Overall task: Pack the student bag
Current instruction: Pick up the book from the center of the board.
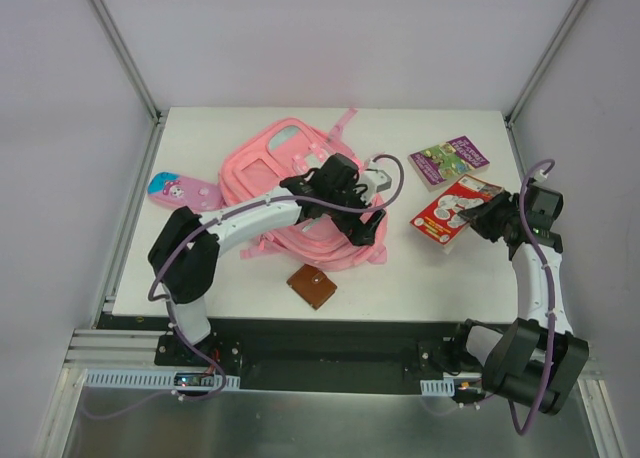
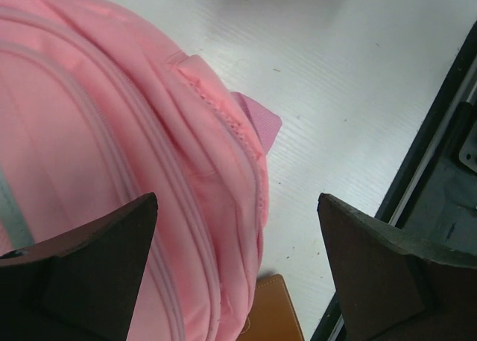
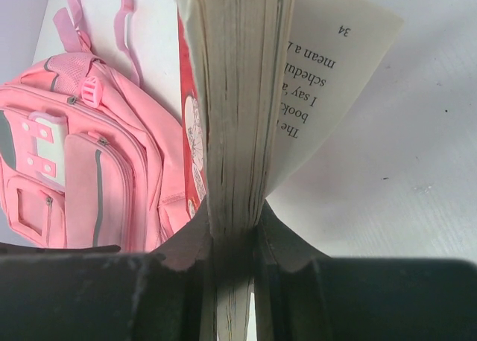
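The student bag (image 1: 262, 168), a pink backpack, lies flat on the white table left of centre. Its front pockets show in the right wrist view (image 3: 82, 170). My left gripper (image 1: 366, 214) hovers over the bag's right near edge, open; the bag's zipped side (image 2: 149, 132) and bare table lie below the wide-apart fingers (image 2: 237, 201). My right gripper (image 1: 488, 216) is shut on a red-covered book (image 1: 452, 210), lifted at the right. The jaws (image 3: 237, 233) clamp its page block (image 3: 238, 95), and one loose page fans out to the right.
A purple-covered book (image 1: 448, 160) lies at the back right. A brown leather wallet (image 1: 312, 285) sits near the front edge, just by the bag's edge (image 2: 277, 311). A small pink cartoon pencil case (image 1: 178, 190) lies left of the bag. Metal frame posts flank the table.
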